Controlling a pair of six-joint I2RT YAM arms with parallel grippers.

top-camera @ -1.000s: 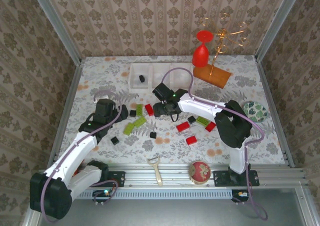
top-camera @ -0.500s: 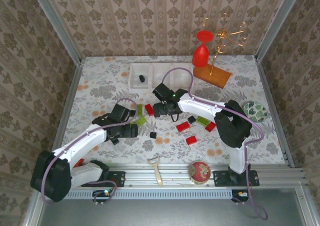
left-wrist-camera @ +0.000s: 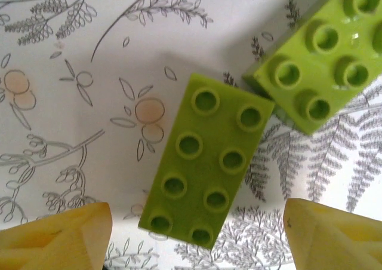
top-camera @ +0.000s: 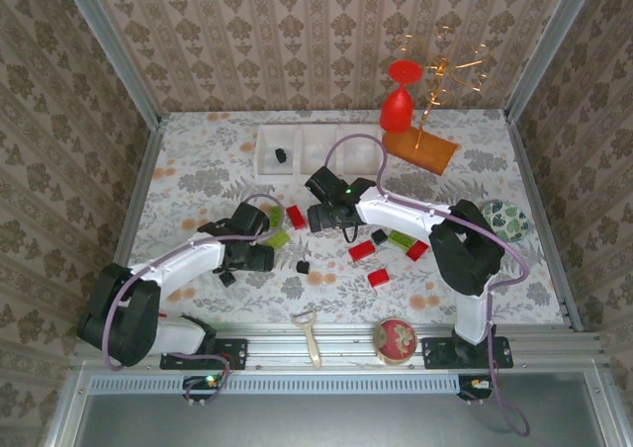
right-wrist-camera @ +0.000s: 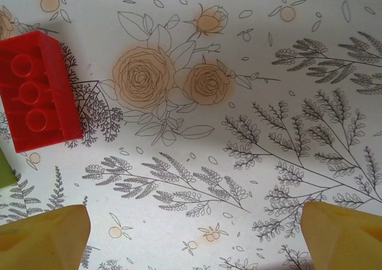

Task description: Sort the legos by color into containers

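Swung inward, the left gripper [left-wrist-camera: 197,240] is held wide above a flat-lying lime green brick [left-wrist-camera: 206,186].
Light, rigid, slick plastic is judged; its long sides should be pinched. The right gripper [right-wrist-camera: 194,234] is spread wide too.

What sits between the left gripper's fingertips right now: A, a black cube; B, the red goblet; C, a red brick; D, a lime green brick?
D: the left wrist view shows a lime green brick with eight studs lying between the yellow fingertips of the open left gripper.
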